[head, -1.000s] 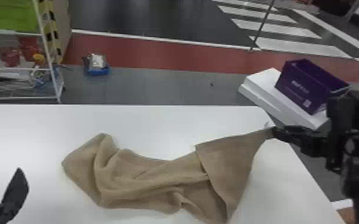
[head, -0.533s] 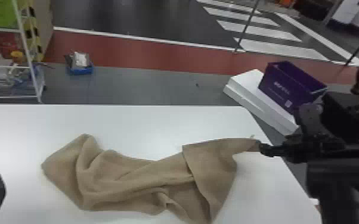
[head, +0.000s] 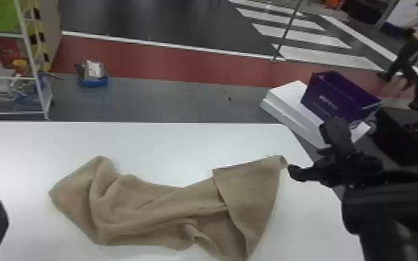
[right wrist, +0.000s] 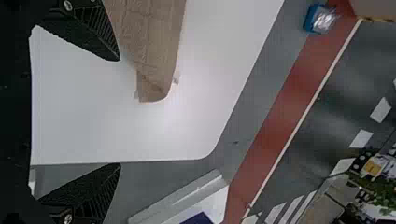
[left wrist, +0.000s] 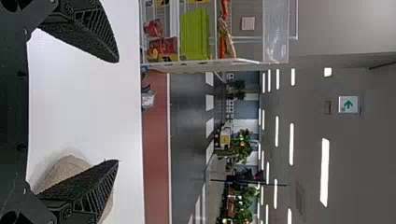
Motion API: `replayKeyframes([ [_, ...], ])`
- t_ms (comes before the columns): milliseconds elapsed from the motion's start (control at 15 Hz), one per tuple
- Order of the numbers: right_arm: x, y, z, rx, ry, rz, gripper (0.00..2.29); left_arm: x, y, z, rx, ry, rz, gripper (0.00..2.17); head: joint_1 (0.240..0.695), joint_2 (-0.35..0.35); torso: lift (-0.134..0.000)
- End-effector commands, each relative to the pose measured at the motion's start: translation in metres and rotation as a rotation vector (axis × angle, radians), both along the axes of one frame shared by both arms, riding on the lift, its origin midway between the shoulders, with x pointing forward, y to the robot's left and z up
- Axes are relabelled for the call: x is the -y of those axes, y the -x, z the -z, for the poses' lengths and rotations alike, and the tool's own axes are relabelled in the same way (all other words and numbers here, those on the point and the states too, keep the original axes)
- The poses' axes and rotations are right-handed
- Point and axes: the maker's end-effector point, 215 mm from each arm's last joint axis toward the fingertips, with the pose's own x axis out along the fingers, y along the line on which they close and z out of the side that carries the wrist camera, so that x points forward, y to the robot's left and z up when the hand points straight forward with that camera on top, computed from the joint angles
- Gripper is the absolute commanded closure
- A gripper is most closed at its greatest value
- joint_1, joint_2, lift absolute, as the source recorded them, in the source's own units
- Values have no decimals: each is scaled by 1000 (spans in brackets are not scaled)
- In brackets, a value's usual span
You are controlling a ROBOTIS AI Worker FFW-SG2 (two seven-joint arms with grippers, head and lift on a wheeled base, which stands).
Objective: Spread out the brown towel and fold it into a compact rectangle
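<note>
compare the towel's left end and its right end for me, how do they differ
The left end is rumpled into soft, rounded ripples, while the right end has a smoother, broad flap with a straight edge. The left end narrows to a blunt point; the right end has a pointed corner on its far side. The right end's far corner is near the right gripper, while the left end is well away from it. Both are brown and out of the fingers.

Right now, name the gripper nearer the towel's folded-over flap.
Right. The right gripper is open just right of the flap; the left gripper is beyond the towel's opposite end, at the head view's left edge.
</note>
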Motion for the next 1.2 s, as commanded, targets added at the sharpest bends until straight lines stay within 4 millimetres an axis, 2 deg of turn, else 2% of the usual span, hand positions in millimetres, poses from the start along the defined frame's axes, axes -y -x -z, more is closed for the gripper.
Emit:
replayKeyframes([
  [0,-54,-20,-14,57,-108,-169,93,2,0,0,-2,1,1,124,695,-290,-124],
  [200,-125,-30,-14,18,-288,-370,127,1,2,0,-2,-1,-2,124,695,-193,-124],
  [267,-141,-30,-10,-10,-337,-406,127,1,2,-1,-2,-1,-2,124,695,-170,-124],
  [333,-148,-31,-9,-24,-366,-423,127,1,2,-1,-2,-1,-2,124,695,-145,-124],
  [467,-154,-32,-5,-69,-424,-447,130,-2,3,-1,-1,-6,-7,124,695,-99,-124],
  [600,-155,-26,11,-142,-427,-445,130,-3,3,0,-4,-6,-8,124,695,-85,-124],
  [667,-153,-22,20,-181,-436,-425,144,-3,3,1,-4,-6,-6,124,695,-81,-124],
  [867,-158,-8,27,-249,-556,-354,154,-2,2,2,-5,-5,-6,124,695,-79,-124],
  [1133,-167,-8,41,-332,-544,-287,225,-2,2,4,-8,-4,-6,124,695,-78,-124],
])
